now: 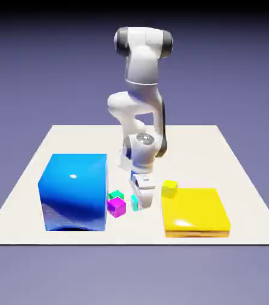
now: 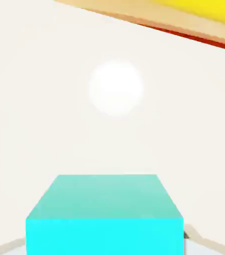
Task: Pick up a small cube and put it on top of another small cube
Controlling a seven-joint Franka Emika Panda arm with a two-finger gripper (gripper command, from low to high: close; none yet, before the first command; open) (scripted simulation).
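Gripper [image 1: 138, 206] on cyan cube [image 1: 135, 203]; magenta cube [image 1: 116, 207] nr, yel. slab [image 1: 194, 212] opp. side.

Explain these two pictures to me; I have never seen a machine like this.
The machine is a white robot arm in a computer simulation, with a two-finger gripper at its end. One picture looks from outside across the table toward the robot. The other comes from a camera on the robot's hand, looking along the gripper.

At the exterior view's left stands a big blue cube. Beside it are a small magenta cube and, partly hidden behind that, a small green one. At the right are a flat yellow block and a small yellow cube.

The gripper is closed on a small cyan cube, which fills the space between its fingers in the hand view.
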